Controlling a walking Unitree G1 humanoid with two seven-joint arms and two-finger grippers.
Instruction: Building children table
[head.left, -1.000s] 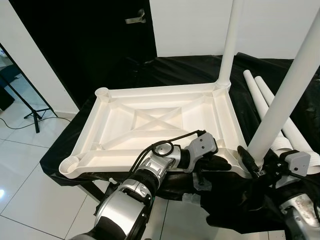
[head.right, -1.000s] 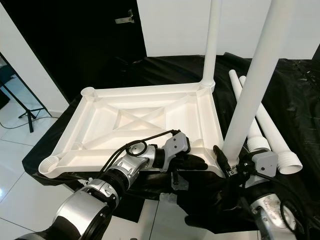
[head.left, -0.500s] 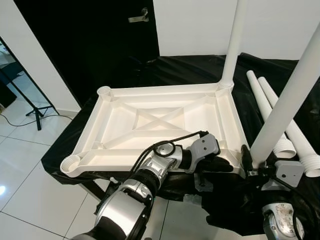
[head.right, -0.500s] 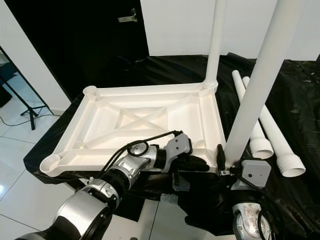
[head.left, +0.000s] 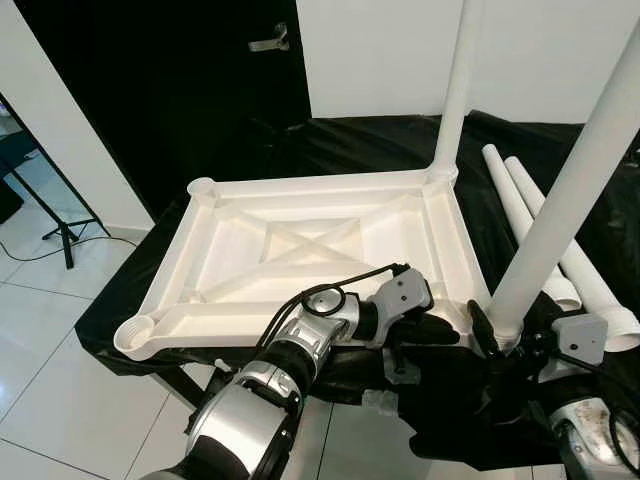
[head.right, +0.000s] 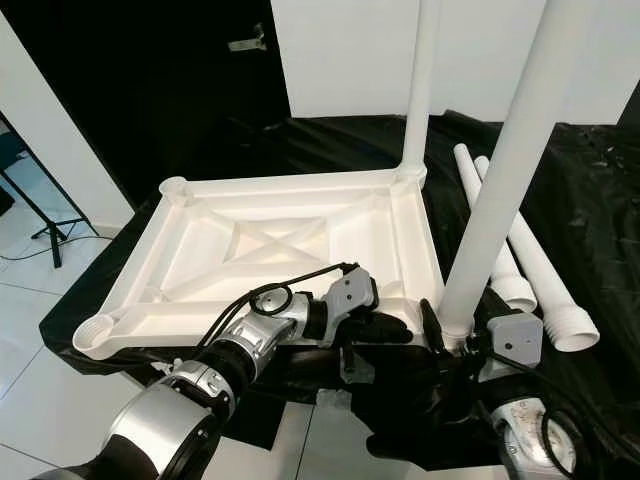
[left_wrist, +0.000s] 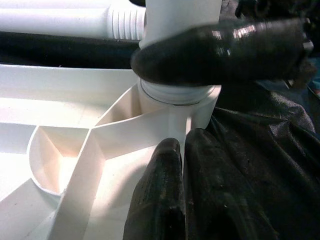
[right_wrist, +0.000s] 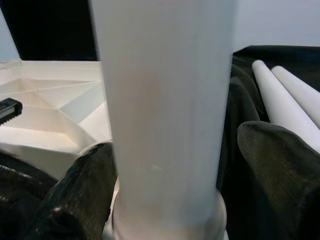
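My right gripper (head.left: 497, 330) holds its fingers open around the leg (head.left: 560, 205) at the tabletop (head.left: 300, 250) corner; my left gripper's (head.left: 440, 328) fingers pinch that tabletop's near rim.

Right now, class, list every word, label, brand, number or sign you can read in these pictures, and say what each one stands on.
None can be read: no text, label, number or sign shows on the white tabletop, the leg between the right gripper's open fingers, the spare legs, the black cloth or the left gripper.
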